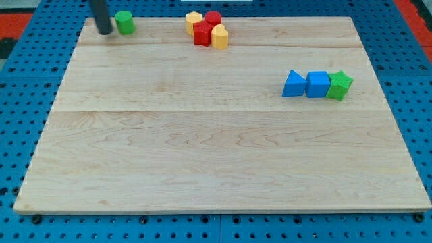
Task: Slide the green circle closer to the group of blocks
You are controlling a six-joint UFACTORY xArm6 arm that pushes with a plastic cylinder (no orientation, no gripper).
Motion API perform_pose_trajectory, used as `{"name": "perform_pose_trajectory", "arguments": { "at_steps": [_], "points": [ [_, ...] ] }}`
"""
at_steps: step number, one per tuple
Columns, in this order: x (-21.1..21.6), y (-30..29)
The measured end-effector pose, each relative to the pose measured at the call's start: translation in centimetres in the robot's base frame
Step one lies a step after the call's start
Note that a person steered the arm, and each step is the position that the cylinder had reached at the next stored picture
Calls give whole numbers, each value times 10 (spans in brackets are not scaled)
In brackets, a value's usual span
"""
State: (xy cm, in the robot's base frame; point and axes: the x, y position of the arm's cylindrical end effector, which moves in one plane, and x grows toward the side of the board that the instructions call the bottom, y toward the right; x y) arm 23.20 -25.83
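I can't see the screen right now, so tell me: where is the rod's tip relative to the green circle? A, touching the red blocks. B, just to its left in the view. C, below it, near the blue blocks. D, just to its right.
B: my tip stands just at the view's left of the green circle, at the board's top-left corner.

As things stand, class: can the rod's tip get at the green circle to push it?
Probably yes. My tip stands just to the view's left of the green circle, with nothing between them; the board toward the red and yellow blocks looks clear too.
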Motion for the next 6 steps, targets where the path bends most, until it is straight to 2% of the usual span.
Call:
{"name": "perform_pose_trajectory", "arguments": {
  "at_steps": [1,2,3,4,6],
  "points": [
    [-32,-40],
    [-41,-31],
    [-40,19],
    [-32,101],
    [64,141]
  ]
}}
